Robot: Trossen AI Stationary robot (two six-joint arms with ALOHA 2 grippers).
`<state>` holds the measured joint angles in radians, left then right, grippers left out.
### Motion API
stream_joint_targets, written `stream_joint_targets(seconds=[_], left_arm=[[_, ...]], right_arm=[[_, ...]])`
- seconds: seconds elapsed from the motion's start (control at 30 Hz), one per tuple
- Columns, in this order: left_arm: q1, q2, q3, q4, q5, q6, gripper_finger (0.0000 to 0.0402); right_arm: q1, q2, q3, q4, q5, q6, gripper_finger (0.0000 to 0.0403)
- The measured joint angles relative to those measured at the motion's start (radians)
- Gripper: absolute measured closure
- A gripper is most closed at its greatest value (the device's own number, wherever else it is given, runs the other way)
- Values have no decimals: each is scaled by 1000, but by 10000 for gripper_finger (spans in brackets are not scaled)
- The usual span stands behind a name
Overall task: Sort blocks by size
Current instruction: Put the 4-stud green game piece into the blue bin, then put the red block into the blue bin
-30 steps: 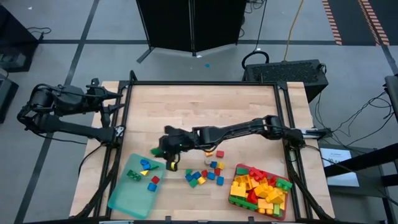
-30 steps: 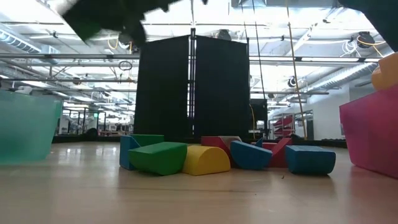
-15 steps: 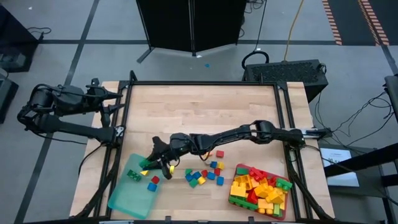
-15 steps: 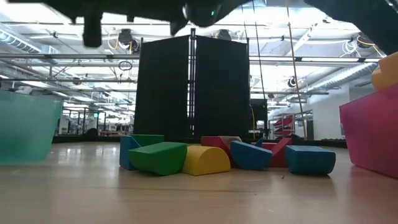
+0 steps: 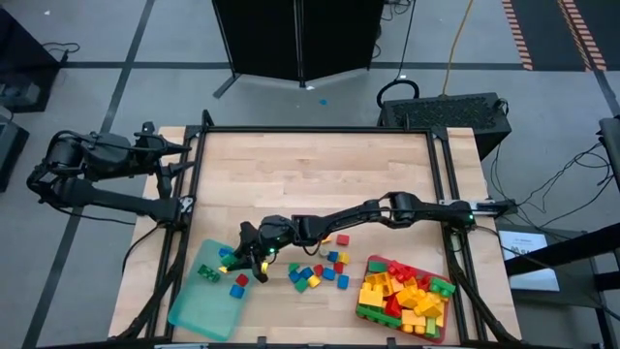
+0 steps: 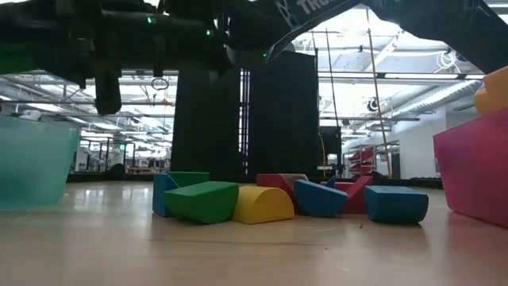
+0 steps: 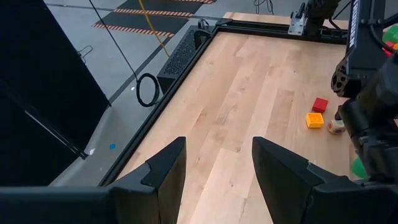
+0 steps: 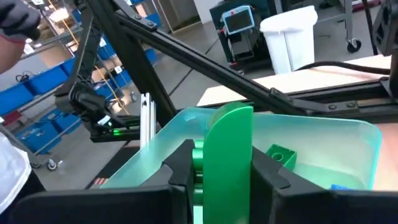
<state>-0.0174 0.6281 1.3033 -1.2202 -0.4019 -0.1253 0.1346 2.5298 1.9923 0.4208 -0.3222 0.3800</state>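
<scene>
**Green brick held over the teal tray**

Nearest, along the table's front edge, sit the two containers: the teal tray [image 5: 199, 302] on the left, holding a few small blocks [image 5: 235, 286], and the red tray [image 5: 366, 308] on the right, heaped with larger red and yellow bricks [image 5: 412, 296]. That split suggests small pieces go left, large ones right.

Just behind them, a loose pile [image 5: 318, 274] of blue, green, red and yellow pieces lies between the trays, still to be sorted.

The right gripper [image 5: 254, 259] reaches across from the right to the teal tray's far right corner. Its fingers are clamped on a green brick [image 8: 227, 155], held above the tray's interior, apparently for dropping there.

Farthest, the left gripper [image 7: 214, 163] waits off the table's far left edge, fingers apart and empty.
</scene>
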Motion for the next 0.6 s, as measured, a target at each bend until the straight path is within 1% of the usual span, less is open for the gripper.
stream_joint_targets(seconds=[0.1,0.13,0.23,0.33,0.4,0.5,0.6], left_arm=[[0,0,0,0,0,0,214],[0,0,0,0,0,0,214],[0,0,0,0,0,0,214],[0,0,0,0,0,0,214],[0,0,0,0,0,0,214],[0,0,0,0,0,1,214],[0,0,0,-1,0,1,214]], right_arm=[[0,5,0,-30,7,9,327],[0,5,0,-56,25,10,315],[3,6,0,-124,79,5,256],[2,6,0,-133,84,17,200],[-1,6,0,-135,85,22,175],[-11,-4,-1,-181,80,78,158],[-40,-57,-2,-286,52,103,155]])
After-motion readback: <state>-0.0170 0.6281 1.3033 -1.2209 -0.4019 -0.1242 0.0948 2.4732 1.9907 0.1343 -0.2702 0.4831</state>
